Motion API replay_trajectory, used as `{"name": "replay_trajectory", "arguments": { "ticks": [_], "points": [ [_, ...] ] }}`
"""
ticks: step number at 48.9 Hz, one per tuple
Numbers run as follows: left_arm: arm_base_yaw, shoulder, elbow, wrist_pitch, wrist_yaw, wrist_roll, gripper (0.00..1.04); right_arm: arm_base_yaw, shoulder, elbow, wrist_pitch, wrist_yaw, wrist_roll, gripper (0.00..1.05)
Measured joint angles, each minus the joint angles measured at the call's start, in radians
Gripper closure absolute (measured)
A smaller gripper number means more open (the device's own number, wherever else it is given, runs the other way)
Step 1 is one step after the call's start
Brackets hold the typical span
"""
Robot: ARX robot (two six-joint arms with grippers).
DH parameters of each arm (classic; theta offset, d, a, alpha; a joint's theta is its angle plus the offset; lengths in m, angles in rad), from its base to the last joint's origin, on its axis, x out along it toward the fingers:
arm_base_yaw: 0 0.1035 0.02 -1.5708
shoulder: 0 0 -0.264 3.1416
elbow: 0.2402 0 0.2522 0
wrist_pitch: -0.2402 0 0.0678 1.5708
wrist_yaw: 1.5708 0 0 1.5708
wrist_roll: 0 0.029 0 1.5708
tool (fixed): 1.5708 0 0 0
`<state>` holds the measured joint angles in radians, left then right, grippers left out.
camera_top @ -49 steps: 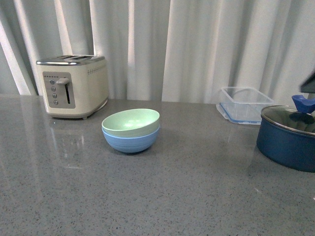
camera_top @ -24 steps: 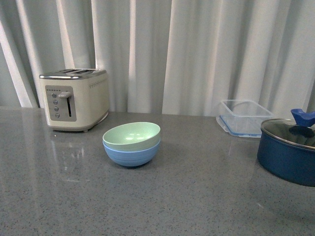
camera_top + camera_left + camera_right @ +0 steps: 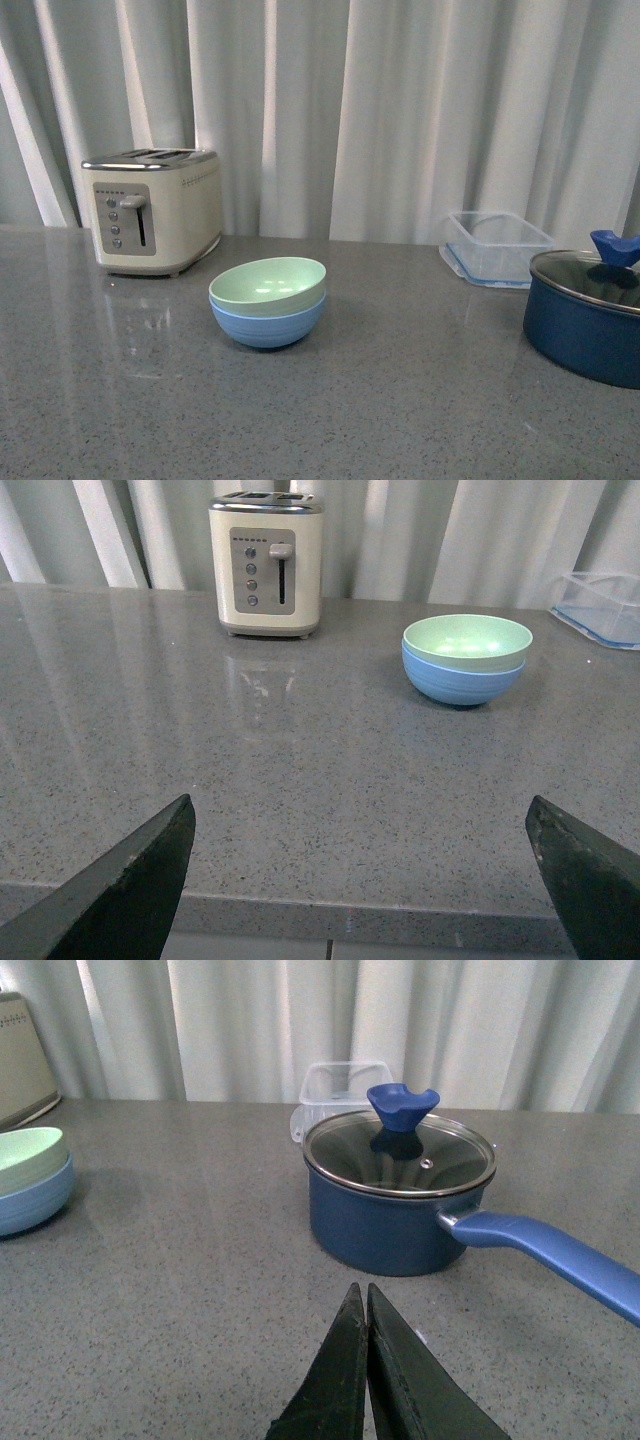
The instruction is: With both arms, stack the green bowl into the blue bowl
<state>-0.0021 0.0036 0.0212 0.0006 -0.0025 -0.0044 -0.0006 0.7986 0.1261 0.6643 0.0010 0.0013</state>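
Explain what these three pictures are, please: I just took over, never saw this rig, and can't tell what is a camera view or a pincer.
One picture looks forward from the robot's body; neither arm shows there. The other two come from cameras on each wrist. On the grey counter stand a cream toaster, a clear plastic container and a navy pot with a glass lid. The green bowl already sits nested in the blue bowl. The dark wedges low in the wrist views are the fingers: the left pincer is spread open, the right pincer is closed. Neither holds anything, and both are well short of the bowls.
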Motion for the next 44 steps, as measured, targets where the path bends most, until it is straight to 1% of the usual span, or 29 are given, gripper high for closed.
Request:
{"name": "replay_trajectory", "arguments": {
  "ticks": [21,26,44],
  "points": [
    [0.000,0.000,0.000,0.000,0.000,0.000,0.07,0.000,-0.226,-0.080,-0.146,-0.001,0.000,1.04],
    [0.000,0.000,0.000,0.000,0.000,0.000,0.07,0.000,-0.251,-0.119,-0.122,-0.001,0.000,1.04],
    [0.000,0.000,0.000,0.000,0.000,0.000,0.07,0.000,-0.436,-0.121,-0.302,-0.001,0.000,1.04]
  ]
}}
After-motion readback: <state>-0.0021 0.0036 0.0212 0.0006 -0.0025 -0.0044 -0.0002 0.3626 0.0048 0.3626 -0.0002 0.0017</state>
